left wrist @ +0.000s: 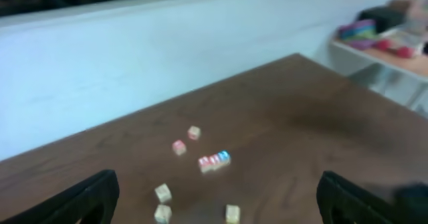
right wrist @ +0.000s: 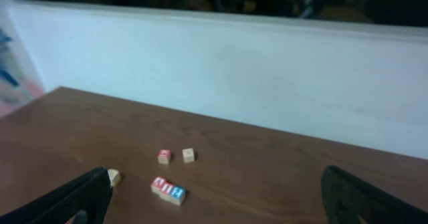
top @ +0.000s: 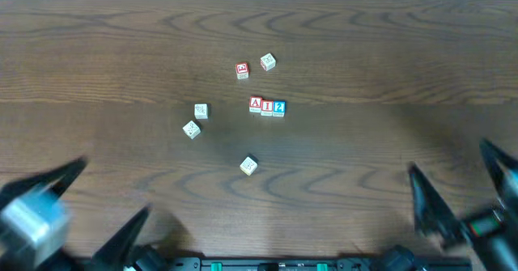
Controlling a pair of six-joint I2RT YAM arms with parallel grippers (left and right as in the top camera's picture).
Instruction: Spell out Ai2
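Three cubes stand touching in a row at the table's middle: the red A cube (top: 256,103), the red I cube (top: 267,106) and the blue 2 cube (top: 278,107). The left wrist view shows the row blurred (left wrist: 214,160). In the right wrist view the row (right wrist: 168,189) reads red, red, blue. My left gripper (top: 85,210) is open at the near left edge, far from the row, with nothing between its fingers (left wrist: 87,197). At the near right my right gripper (top: 461,182) is also open and empty, its fingers (right wrist: 361,197) wide apart.
Behind the row sit another red-marked cube (top: 242,70) and a cream cube (top: 268,61). Two cream cubes (top: 201,110) (top: 191,129) lie left of the row. A third (top: 248,166) lies in front of it. A white wall (right wrist: 221,70) stands past the table's far edge.
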